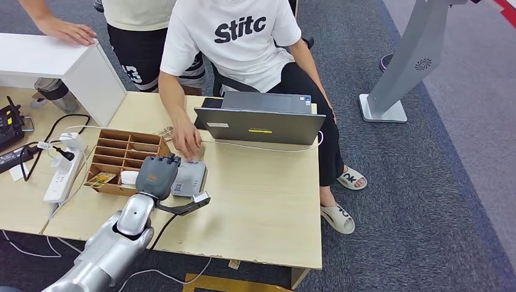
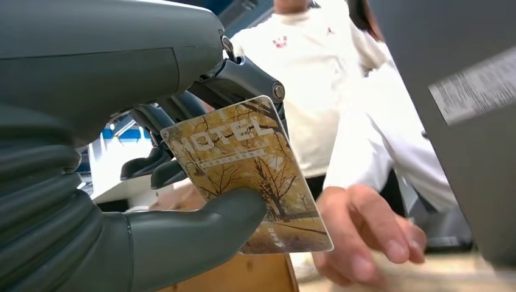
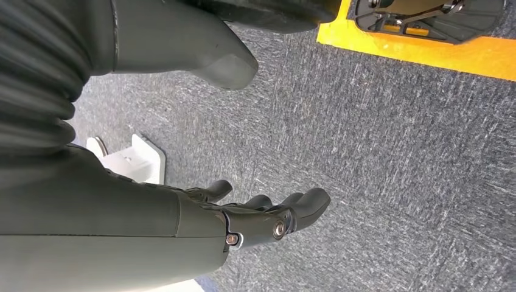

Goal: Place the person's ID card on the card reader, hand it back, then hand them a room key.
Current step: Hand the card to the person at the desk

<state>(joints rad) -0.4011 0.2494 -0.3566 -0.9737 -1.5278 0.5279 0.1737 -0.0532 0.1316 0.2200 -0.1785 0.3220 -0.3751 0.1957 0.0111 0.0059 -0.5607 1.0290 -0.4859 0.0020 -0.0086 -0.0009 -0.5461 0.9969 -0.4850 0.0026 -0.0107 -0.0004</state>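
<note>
My left hand (image 1: 158, 172) hovers over the table between the brown divided box (image 1: 109, 161) and the grey card reader (image 1: 190, 178). In the left wrist view that left hand (image 2: 201, 158) pinches a golden room key card (image 2: 255, 170) printed HOTEL between thumb and fingers. The person's hand (image 1: 185, 141) moves above the far end of the reader and also appears close past the card as the person's hand (image 2: 365, 234). My right hand (image 3: 268, 216) hangs over grey carpet, fingers apart and holding nothing.
A grey laptop (image 1: 260, 125) stands on the wooden table (image 1: 261, 201) in front of the seated person (image 1: 237, 36). A power strip (image 1: 62, 176) and cables lie at the left. A white box (image 1: 55, 61) stands at the back left, another person's hand on it.
</note>
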